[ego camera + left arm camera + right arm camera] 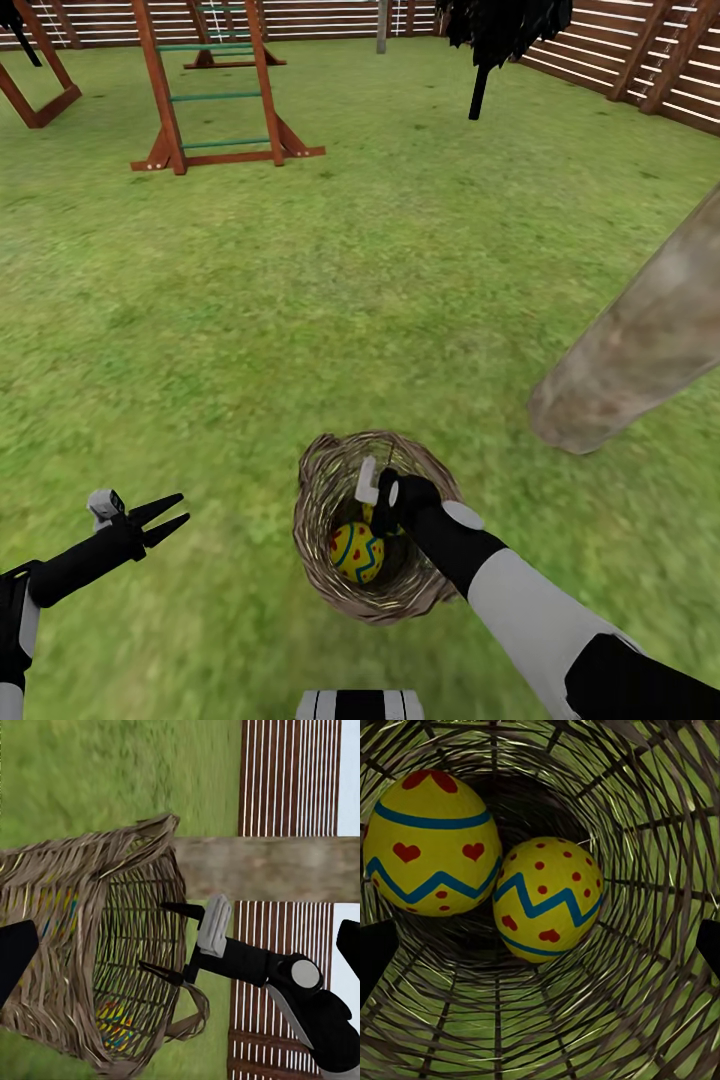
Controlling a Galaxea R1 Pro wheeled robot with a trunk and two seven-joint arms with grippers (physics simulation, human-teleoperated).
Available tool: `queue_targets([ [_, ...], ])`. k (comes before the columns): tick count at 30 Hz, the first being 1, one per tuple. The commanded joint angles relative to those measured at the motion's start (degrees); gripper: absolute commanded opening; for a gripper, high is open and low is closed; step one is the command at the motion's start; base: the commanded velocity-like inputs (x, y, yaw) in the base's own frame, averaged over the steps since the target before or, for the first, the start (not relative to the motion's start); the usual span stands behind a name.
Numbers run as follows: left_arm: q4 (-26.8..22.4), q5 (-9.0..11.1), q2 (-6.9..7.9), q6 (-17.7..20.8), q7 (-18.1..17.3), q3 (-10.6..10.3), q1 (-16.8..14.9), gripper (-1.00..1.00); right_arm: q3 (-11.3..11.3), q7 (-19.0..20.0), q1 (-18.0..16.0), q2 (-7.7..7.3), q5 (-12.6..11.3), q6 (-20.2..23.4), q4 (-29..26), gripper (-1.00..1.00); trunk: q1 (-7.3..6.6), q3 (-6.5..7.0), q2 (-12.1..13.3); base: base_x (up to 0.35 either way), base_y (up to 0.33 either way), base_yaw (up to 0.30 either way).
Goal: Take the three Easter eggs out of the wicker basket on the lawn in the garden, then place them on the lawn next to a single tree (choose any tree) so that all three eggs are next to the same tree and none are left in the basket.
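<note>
Eggs, handling: I judge them as smooth, hard and rounded, so they can slip out from two thin fingers. You should take one across its widest middle, not near the pointed end, and close gently.
Heart egg: yellow, with blue bands, a blue zigzag and red hearts. It lies deep in the wicker basket and touches its neighbour.
Dotted egg: yellow, with a blue zigzag and red dots and hearts. It sits just beside the heart egg, and it looks the farther of the two from the right wrist camera.
Third egg: I cannot find it; two eggs are visible inside the basket.
Basket: brown open weave, deep and narrow, standing on the lawn. I judge it light, so it may tip or slide if you push the wall.
Right gripper: the fingers are apart, and it reaches into the mouth of the basket. It holds nothing.
Left gripper: the fingers are apart with nothing between them. It hovers over the grass, well apart from the basket on the left side.
Tree: a pale thick trunk near the basket, ahead and to the right. It is no place to put the eggs.
Risk: the narrow basket gives little room, so a finger can catch in the weave.
</note>
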Motion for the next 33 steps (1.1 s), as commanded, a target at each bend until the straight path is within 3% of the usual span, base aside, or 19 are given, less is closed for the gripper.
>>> queue_targets([
  [1, 0.0, -0.6, -0.02, 0.6, -0.5, 0.1, 0.0, 1.00, 0.1, 0.4, 0.0, -0.01, 0.6, 0.0, -0.1, 1.00, -0.01, -0.04, 0.0, 0.000, 0.000, 0.000],
  [16, 0.0, -0.7, -0.10, 0.6, -0.5, 0.0, 0.0, 1.00, 0.5, 0.4, -0.6, 0.08, 1.5, -3.2, -0.9, 1.00, -0.01, -0.04, 0.0, 0.000, 0.000, 0.000],
  [27, 0.0, -0.7, -0.06, 0.6, -0.5, 0.0, 0.0, 1.00, 0.9, 0.7, -0.8, 0.00, 2.0, -6.0, -0.7, 1.00, 2.41, -2.01, -4.4, 0.000, 0.000, 0.000],
  [33, 0.0, -0.7, -0.02, 0.6, -0.5, 0.0, 0.0, 1.00, 3.1, 0.9, -0.8, 0.07, 2.6, -6.7, -0.9, 1.00, 3.73, -3.09, -6.8, 0.000, 0.000, 0.000],
])
